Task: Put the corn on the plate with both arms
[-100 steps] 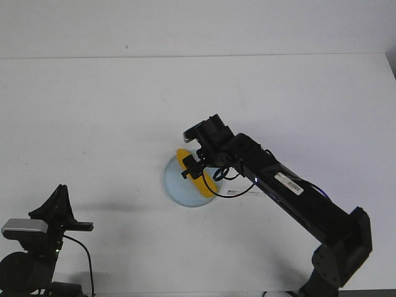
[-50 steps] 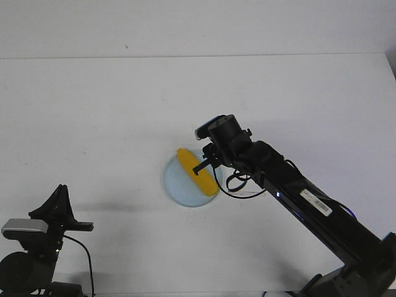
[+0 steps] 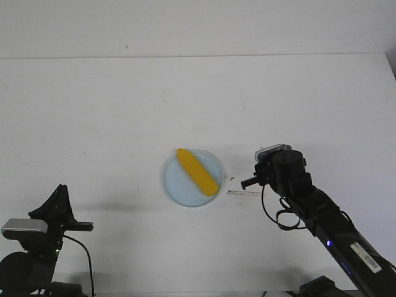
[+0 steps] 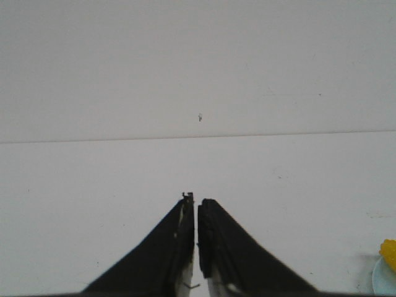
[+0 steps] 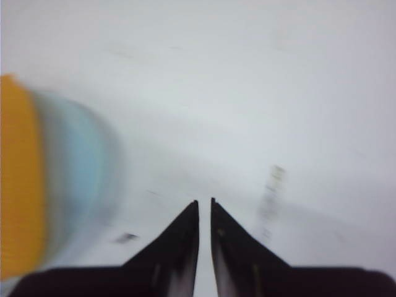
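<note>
— White table point(image 3: 93, 111) all round. Where's the corn point(image 3: 198, 171)?
— Lying on the plate point(image 3: 176, 185), just beside the right gripper point(image 3: 247, 182), on its left. Long axis diagonal, one end towards the table's far-left, the other near-right.
— Grippers?
— Both pressed together, empty; left gripper point(image 4: 196, 204) is well apart from the plate

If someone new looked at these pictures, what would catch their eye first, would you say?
The bright yellow corn lying diagonally on the pale blue plate, mid-table. To its right the right gripper sits apart from it, jaws nearly shut. The left gripper rests near the front-left corner.
</note>
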`<state>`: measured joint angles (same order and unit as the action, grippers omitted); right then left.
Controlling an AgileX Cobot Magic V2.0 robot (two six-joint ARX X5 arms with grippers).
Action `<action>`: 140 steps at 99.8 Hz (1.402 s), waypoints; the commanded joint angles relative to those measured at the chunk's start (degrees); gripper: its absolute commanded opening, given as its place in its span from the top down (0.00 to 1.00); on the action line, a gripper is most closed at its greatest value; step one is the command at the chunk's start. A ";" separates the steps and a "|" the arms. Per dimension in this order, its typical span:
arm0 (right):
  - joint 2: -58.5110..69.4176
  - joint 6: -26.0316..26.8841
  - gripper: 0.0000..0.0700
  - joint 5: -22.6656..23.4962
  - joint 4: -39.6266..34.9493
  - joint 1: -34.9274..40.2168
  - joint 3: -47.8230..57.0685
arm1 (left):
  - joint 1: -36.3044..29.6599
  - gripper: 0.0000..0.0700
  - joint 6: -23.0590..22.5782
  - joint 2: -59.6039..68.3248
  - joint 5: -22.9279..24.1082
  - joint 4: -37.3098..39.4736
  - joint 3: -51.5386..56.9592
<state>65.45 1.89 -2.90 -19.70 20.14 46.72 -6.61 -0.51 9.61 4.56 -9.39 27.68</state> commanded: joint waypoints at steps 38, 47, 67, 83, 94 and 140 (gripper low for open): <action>-23.74 0.20 0.95 0.33 15.23 -15.04 -20.37 | -0.04 1.00 -0.33 0.00 0.15 0.90 0.44; -29.03 0.22 0.95 0.35 17.14 -17.51 -23.50 | -0.04 1.00 -0.33 0.00 0.15 0.90 0.44; -39.82 0.07 0.95 0.22 12.81 -20.00 -26.05 | -0.04 1.00 -0.33 0.00 0.15 0.90 0.44; -46.69 -0.04 0.95 -0.13 11.47 -20.26 -26.05 | -0.04 1.00 -0.33 0.00 0.15 0.90 0.44; -50.71 -0.02 0.95 -0.09 12.55 -20.15 -26.05 | -0.04 1.00 -0.33 0.00 0.15 0.90 0.44; -57.16 -0.04 0.95 -0.13 13.94 -20.15 -26.05 | -0.04 1.00 -0.33 0.00 0.15 0.90 0.44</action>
<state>8.47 1.89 -2.98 -6.44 -0.05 20.56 -6.61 -0.51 9.61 4.58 -9.39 27.68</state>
